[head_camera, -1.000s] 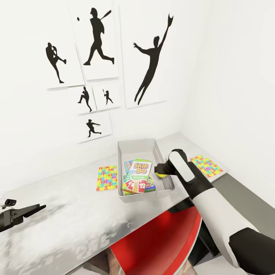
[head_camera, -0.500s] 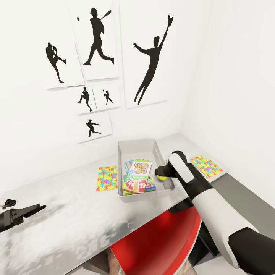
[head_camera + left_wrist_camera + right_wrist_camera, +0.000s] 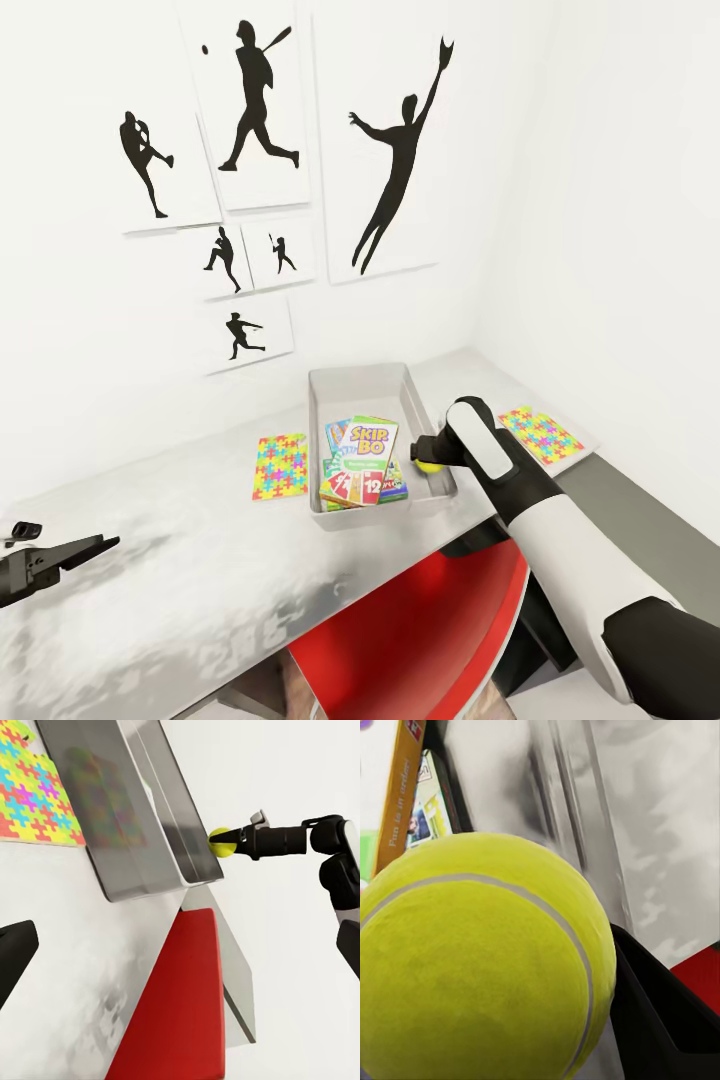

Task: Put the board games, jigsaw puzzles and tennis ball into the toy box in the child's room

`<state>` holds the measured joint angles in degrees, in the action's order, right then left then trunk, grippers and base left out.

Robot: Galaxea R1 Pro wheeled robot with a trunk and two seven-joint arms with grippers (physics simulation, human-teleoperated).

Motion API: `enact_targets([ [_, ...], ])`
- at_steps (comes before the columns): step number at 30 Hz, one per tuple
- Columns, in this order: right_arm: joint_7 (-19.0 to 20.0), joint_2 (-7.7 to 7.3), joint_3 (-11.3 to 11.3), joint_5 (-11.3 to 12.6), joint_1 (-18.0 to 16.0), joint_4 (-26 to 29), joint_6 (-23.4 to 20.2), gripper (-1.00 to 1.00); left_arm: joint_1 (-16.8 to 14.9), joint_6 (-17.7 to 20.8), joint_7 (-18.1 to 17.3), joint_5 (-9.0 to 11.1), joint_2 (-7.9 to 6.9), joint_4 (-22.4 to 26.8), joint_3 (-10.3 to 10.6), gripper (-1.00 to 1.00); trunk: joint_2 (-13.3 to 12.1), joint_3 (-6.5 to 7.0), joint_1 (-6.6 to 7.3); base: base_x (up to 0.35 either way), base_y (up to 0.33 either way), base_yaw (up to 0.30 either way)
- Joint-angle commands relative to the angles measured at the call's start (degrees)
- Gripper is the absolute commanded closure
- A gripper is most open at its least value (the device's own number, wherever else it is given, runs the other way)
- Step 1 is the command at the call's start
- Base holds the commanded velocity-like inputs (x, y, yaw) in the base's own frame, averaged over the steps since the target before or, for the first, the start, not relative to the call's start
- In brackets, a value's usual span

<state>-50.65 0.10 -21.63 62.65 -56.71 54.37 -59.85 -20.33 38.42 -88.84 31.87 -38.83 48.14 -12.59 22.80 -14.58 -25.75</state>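
The right fingers (image 3: 241, 840) are closed on the tennis ball (image 3: 425, 463), holding it over the toy box (image 3: 428, 493), just inside its right wall. In the toy box lie the board games (image 3: 363, 462). One jigsaw puzzle (image 3: 279, 465) lies left of the toy box on the tabletop (image 3: 200, 570), another jigsaw (image 3: 541, 434) right of it. For the left fingers (image 3: 60, 560), near the tabletop's left end, I cannot tell the opening.

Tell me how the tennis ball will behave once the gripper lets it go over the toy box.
The ball is round and fuzzy, so it will probably bounce a little and roll. The toy box walls should likely contain it. Held in the right gripper, it looks light and unlikely to shift the board games.
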Motion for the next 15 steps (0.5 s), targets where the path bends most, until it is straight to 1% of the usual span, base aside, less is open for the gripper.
enact_targets([
  [1,-0.67,-0.01,-0.09,0.63,-0.07,0.03,-0.15,1.00,-0.04,0.61,-0.19,0.03,-0.02,0.01,0.04,-1.00,0.12,-0.11,-0.03,0.000,0.000,0.000],
  [15,-0.65,-0.10,-0.06,0.63,-0.06,0.03,-0.15,1.00,-0.03,0.61,-0.19,0.03,-0.08,0.02,0.03,-1.00,0.12,-0.04,-0.03,0.000,0.000,0.000],
])
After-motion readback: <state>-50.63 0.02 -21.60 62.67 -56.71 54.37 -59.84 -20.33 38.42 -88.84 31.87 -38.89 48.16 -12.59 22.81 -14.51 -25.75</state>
